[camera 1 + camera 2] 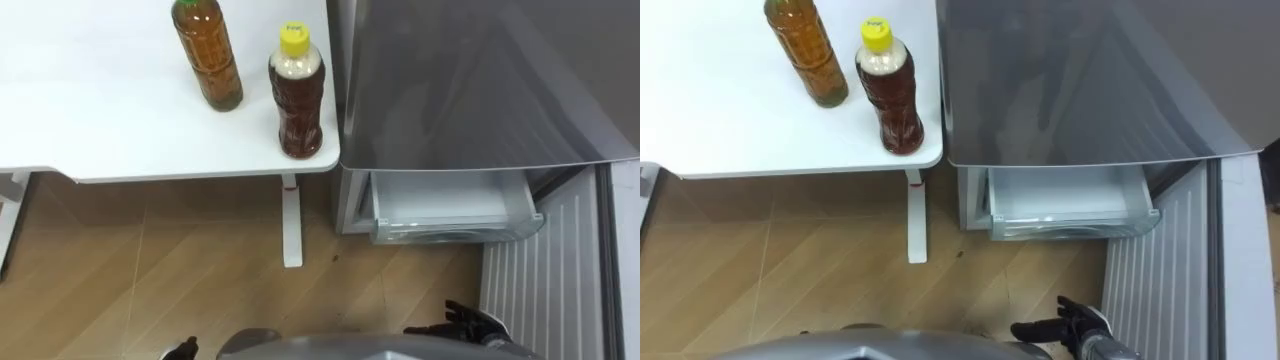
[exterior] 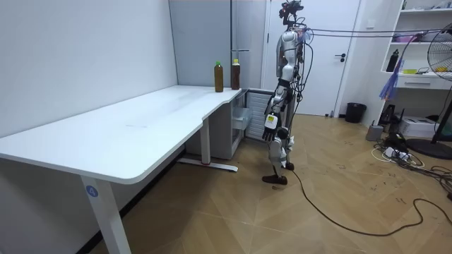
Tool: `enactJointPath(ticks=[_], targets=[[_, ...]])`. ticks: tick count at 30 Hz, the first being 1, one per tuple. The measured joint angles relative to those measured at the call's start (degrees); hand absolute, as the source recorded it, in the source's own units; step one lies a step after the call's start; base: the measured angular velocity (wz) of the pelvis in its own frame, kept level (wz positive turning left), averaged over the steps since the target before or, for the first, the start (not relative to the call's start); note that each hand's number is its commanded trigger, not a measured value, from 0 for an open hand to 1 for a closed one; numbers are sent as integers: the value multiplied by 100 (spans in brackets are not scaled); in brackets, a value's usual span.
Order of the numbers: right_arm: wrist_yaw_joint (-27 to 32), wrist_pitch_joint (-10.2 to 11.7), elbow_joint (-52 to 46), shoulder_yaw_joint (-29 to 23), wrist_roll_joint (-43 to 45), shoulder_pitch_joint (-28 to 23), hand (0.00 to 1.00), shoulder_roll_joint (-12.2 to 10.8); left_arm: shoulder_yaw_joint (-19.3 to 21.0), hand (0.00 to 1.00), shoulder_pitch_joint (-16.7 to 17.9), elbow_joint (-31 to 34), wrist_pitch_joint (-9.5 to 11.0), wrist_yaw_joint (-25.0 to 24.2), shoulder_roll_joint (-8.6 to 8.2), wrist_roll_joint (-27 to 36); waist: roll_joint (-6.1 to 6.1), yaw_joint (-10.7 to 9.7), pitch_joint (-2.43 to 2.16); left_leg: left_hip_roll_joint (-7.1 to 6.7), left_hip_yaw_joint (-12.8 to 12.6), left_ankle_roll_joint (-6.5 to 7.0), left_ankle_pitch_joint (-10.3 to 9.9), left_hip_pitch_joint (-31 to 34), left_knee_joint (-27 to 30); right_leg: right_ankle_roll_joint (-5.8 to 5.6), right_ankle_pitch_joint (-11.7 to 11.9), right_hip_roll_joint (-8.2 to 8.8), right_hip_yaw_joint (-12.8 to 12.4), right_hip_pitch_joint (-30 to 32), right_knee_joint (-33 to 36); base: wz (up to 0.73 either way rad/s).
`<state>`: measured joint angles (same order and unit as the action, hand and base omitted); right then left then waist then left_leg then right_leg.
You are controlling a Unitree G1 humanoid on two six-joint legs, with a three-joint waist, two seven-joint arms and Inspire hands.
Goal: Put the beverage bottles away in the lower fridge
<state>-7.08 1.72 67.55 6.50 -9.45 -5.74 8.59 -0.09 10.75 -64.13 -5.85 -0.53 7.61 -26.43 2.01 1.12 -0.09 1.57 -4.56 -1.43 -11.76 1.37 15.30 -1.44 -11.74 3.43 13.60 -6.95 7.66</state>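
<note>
White bench (image 1: 120, 120) carries both drinks in the left eye view: a green-capped bottle (image 1: 207, 55) and, near the bench corner beside the grey fridge (image 1: 470, 80), a yellow-capped bottle (image 1: 296, 95), both upright and apart. The fridge's lower drawer (image 1: 455, 205) stands pulled out. The right hand (image 1: 470, 322) shows at the bottom edge, and a sliver of the left hand (image 1: 184, 349).

The room view has the robot standing before the fridge at the bench's far end, left hand hanging, fingers released.

In the right eye view the right hand's fingers spread loose, grasping nothing.
</note>
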Motion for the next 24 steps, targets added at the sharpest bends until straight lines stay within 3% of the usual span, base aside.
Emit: enactJointPath(ticks=[3,5,10,12,13,16,24], targets=[[4,-1,2,0,23,6,0,0,0,0,6,-7,0,-13,-1,1,0,5,2,-3,0,0,0,-21,-5,0,0,-1,-17,-21,0,0],[13,-1,5,0,56,9,0,0,-1,0,-2,-9,-1,-24,0,0,30,3,46,-7,3,0,0,-32,-6,0,0,1,-18,-33,4,0],[67,-46,106,-1,86,73,0,-3,-22,0,-10,-21,-18,-151,1,2,30,4,46,-18,12,2,1,2,9,-7,-4,8,-19,-11,4,0],[68,-53,123,-2,87,80,0,-10,-20,0,4,-22,-40,-150,0,2,26,4,34,-18,15,2,1,2,8,-7,-4,7,-19,-13,5,0],[67,-52,132,-14,87,83,0,-13,-18,0,9,-29,-54,-147,-2,2,16,2,5,-22,25,2,1,-7,7,-7,-4,7,-17,-31,3,0],[70,-54,160,-46,67,82,0,-20,-14,0,19,-30,-61,-128,-1,2,29,2,36,-31,55,2,1,-26,0,-7,-4,6,-15,-65,0,5],[99,-54,266,-74,-158,71,0,-31,-9,0,16,-72,-109,-42,-21,41,24,2,45,-42,75,3,1,-79,16,-15,-11,7,-16,-138,-11,2]])
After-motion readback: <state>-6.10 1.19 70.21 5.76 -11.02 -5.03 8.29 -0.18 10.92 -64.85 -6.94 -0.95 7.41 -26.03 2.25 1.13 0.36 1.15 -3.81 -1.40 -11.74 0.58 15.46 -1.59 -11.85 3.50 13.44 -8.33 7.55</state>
